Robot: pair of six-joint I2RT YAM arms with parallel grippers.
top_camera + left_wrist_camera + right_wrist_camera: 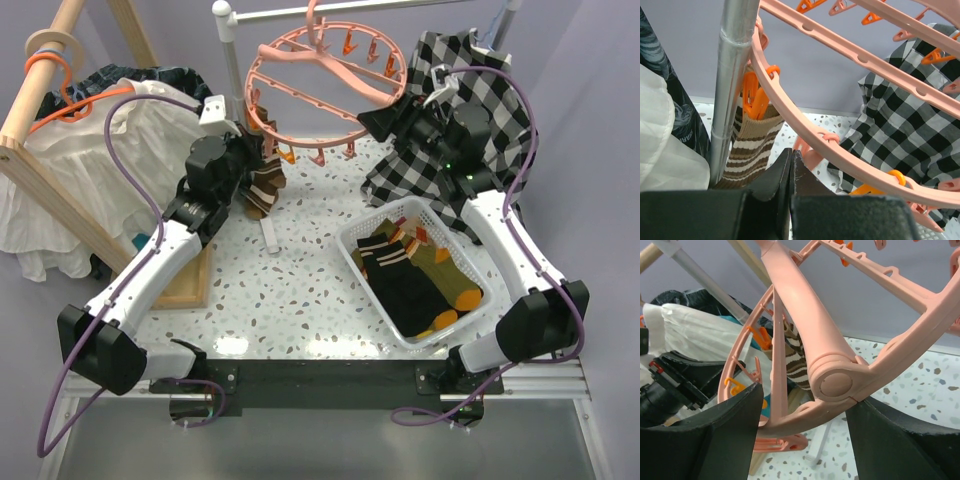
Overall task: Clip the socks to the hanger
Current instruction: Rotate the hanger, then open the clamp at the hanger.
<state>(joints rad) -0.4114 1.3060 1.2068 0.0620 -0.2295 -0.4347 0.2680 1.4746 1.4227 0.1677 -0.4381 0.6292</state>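
While striped sock [752, 145] hangs clipped on pink drying ring [325, 85] near tabletop's far edge: soft, light, take by cuff. Left gripper [791, 172] closed, empty. Right gripper [805, 420] wide around ring rim. More socks [420, 275] in white basket [352, 243], right side.

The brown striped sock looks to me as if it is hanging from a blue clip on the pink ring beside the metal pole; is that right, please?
Not quite: the clip is orange, not blue, as the left wrist view shows. The rest holds: the brown striped sock hangs from it on the pink ring beside the metal pole.
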